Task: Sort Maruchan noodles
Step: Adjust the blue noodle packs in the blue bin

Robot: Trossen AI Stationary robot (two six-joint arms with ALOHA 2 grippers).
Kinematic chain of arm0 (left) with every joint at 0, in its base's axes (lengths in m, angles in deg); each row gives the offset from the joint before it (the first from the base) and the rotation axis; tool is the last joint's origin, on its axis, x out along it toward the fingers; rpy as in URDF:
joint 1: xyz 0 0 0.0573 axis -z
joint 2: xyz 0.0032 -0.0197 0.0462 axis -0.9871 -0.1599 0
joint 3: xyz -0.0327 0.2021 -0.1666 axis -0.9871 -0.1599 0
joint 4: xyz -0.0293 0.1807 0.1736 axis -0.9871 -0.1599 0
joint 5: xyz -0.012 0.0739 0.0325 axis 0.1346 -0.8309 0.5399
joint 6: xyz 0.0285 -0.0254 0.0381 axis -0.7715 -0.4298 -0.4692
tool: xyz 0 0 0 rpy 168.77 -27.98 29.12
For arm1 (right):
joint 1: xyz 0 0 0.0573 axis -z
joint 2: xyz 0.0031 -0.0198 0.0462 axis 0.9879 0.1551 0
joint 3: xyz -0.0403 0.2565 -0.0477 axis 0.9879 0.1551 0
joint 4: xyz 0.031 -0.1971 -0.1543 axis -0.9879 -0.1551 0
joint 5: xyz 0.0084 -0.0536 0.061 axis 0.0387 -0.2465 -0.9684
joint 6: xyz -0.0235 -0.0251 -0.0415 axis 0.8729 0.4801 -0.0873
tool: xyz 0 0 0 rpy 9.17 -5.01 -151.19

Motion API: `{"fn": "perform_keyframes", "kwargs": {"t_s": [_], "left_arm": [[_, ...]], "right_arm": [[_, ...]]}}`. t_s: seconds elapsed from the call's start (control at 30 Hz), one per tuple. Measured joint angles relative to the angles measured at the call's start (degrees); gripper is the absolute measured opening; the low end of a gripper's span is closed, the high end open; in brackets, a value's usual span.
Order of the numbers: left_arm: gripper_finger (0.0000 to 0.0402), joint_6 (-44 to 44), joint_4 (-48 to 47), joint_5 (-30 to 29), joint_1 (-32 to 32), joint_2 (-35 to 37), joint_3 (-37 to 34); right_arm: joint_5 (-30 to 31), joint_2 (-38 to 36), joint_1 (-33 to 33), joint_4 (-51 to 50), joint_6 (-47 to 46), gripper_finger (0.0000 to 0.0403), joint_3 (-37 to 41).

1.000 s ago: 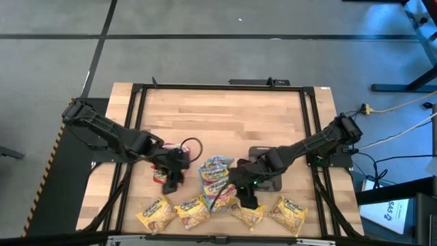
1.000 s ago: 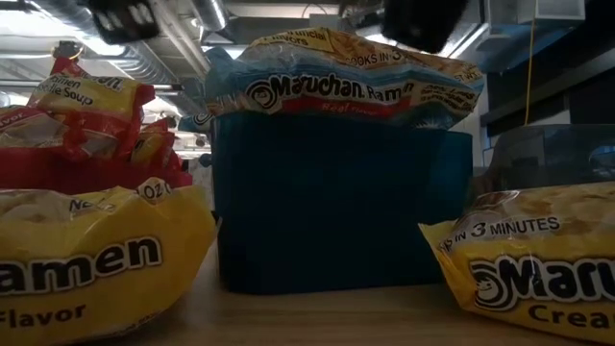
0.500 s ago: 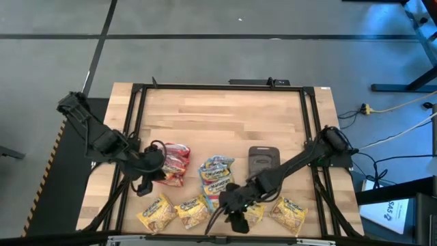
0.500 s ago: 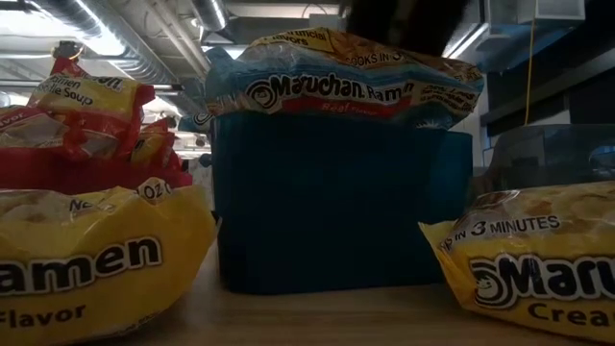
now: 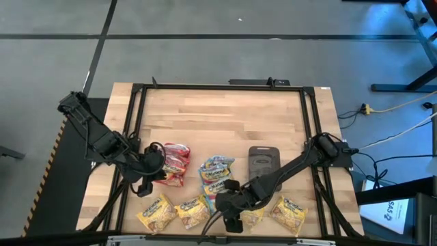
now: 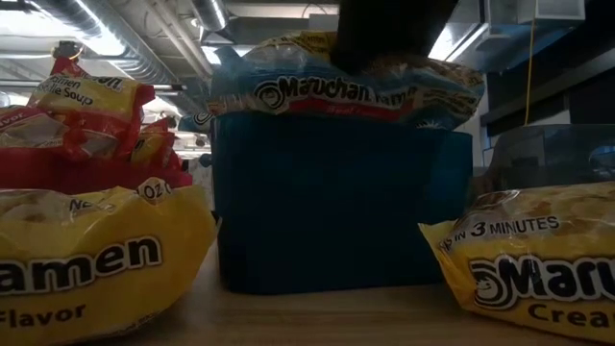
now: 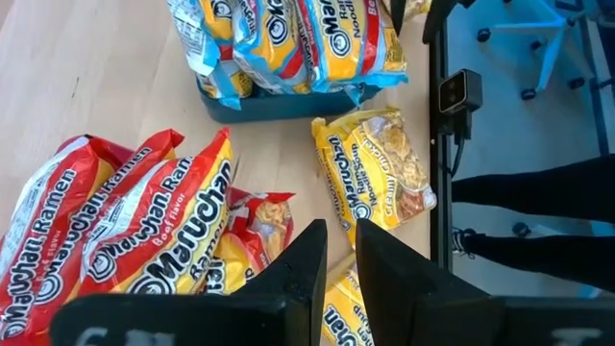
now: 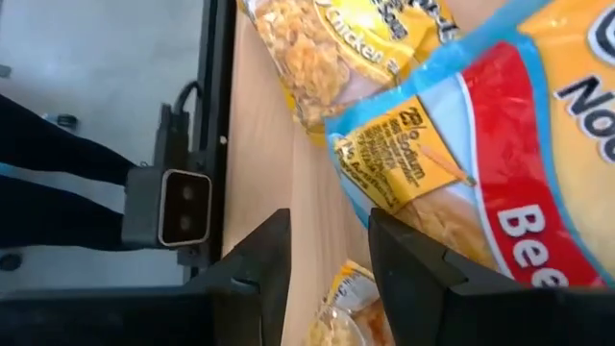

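While left tool (image 5: 143,186) waits, right tool (image 5: 232,222) reaches low, empty.

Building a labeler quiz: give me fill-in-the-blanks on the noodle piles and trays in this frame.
1. The blue-edged packets sit in the ____ tray.
2. The red packets lie nearest the ____ gripper.
3. The packets along the table's front edge are ____.
4. The dark grey tray holds ____ packets.

Answers: teal; left; yellow; no
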Motion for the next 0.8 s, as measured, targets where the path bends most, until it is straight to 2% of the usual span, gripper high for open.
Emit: {"fn": "perform_keyframes", "kwargs": {"t_s": [0.27, 0.43, 0.6, 0.8], "left_arm": [[0.0053, -1.1, 0.0, -0.4, 0.0, 0.0, 0.0], [0.0053, -1.0, 0.1, -2.0, 0.0, 0.0, 0.0], [0.0053, -1.0, 0.4, -2.0, 0.0, 0.0, 0.0], [0.0053, -0.9, 1.2, -2.0, 0.0, 0.0, 0.0]], "right_arm": [[-3.1, 0.0, 0.3, 0.0, -0.1, 0.0138, -0.1], [-2.9, 0.6, 1.3, 0.3, -0.3, 0.0138, -0.1], [-6.1, 2.7, 2.6, 1.7, -1.7, 0.0138, -0.2], [-1.7, 3.4, 3.4, 3.4, -2.1, 0.0138, -0.2]]}}
